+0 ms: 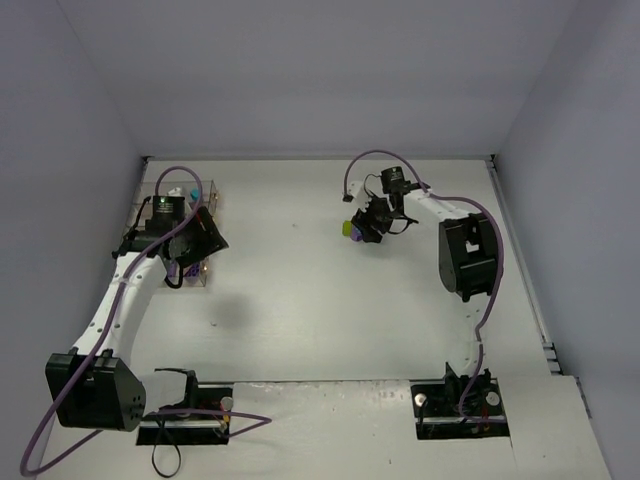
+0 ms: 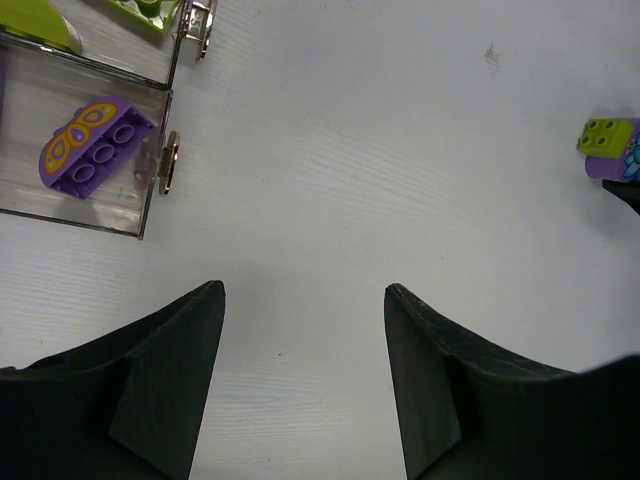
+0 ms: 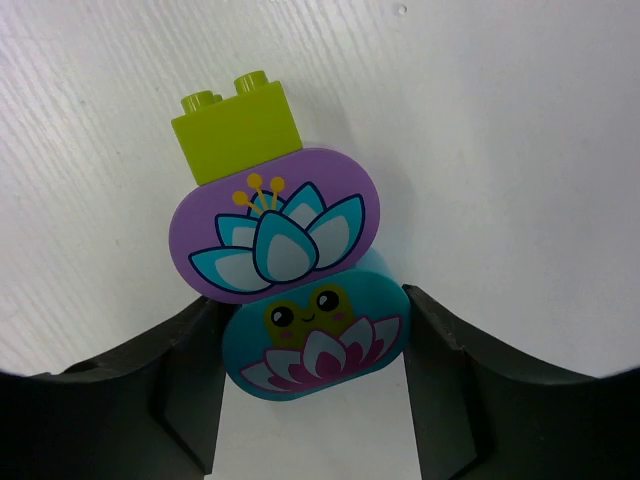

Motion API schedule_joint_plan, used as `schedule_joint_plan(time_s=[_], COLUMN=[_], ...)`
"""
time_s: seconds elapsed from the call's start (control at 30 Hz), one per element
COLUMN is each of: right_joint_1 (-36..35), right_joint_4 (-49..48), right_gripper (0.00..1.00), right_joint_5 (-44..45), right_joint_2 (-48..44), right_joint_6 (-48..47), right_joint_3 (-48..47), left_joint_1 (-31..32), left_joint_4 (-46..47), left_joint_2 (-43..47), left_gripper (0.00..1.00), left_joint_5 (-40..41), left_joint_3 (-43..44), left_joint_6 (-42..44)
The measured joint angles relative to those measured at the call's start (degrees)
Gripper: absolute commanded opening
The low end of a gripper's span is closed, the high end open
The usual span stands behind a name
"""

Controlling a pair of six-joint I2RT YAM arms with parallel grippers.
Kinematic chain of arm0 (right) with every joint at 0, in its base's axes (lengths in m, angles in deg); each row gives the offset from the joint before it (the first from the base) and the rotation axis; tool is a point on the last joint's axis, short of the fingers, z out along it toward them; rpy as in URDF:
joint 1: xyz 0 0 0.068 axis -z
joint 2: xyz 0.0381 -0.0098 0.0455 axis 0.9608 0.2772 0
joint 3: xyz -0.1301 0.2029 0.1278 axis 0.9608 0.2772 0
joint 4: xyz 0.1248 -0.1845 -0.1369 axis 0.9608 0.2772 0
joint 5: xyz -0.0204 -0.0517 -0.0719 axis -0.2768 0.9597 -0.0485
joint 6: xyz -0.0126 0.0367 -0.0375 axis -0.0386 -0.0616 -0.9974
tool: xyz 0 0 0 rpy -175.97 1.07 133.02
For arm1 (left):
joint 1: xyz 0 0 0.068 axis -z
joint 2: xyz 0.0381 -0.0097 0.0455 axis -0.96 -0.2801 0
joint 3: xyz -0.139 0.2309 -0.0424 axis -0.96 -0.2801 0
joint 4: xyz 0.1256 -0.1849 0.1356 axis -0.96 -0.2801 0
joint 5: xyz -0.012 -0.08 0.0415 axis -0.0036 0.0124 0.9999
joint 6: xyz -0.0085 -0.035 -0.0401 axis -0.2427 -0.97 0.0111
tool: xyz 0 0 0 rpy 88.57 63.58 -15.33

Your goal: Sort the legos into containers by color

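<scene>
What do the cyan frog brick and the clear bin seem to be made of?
The cyan brick: probably hard plastic, smooth with soft sheen, printed frog. The clear bin: likely transparent plastic; the table shows through. Its clasp looks like shiny metal.

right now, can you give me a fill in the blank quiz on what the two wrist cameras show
The right jaws grip a cyan piece printed with a ___. The studded brick next to the purple flower piece is ___ green. The purple brick in the clear bin bears a ___ print. Between the left jaws lies ___ but bare table.
Missing: frog; lime; butterfly; nothing.
</scene>
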Motion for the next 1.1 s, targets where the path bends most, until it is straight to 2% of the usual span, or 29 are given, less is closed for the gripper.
schedule_joint_plan(time_s=[0.07,0.1,0.17,0.43,0.63,0.83,1.1], right_joint_1=[-0.2,-0.4,-1.0,-9.1,-14.8,-18.9,-22.9], right_joint_4=[-0.6,-0.9,-1.8,-6.7,-10.4,-19.6,-27.5], right_gripper=[0.22,0.08,0.00,0.00,0.00,0.00,0.00], right_joint_5=[-0.7,-0.5,0.2,1.6,1.5,2.1,2.6], right_joint_2=[-0.3,-0.5,-1.0,-6.9,-16.4,-27.3,-34.6], right_joint_6=[1.3,1.8,3.2,12.9,18.2,22.1,25.6], right_joint_3=[0.8,1.1,1.9,10.6,20.7,27.9,32.7], left_joint_1=[0.0,0.0,0.1,2.3,4.0,5.8,9.7], left_joint_4=[0.1,0.1,0.2,1.7,7.0,14.3,17.7], left_joint_2=[0.0,-0.1,-0.3,-2.3,-3.1,-4.5,-5.1], left_gripper=[0.58,0.58,0.58,0.58,0.58,0.59,0.58], left_joint_5=[-0.3,-0.5,-0.8,-4.9,-15.0,-26.3,-33.7], left_joint_3=[0.0,0.0,0.0,0.7,1.0,0.9,0.9], left_joint_6=[0.0,0.0,0.0,0.2,-0.3,-1.4,-0.9])
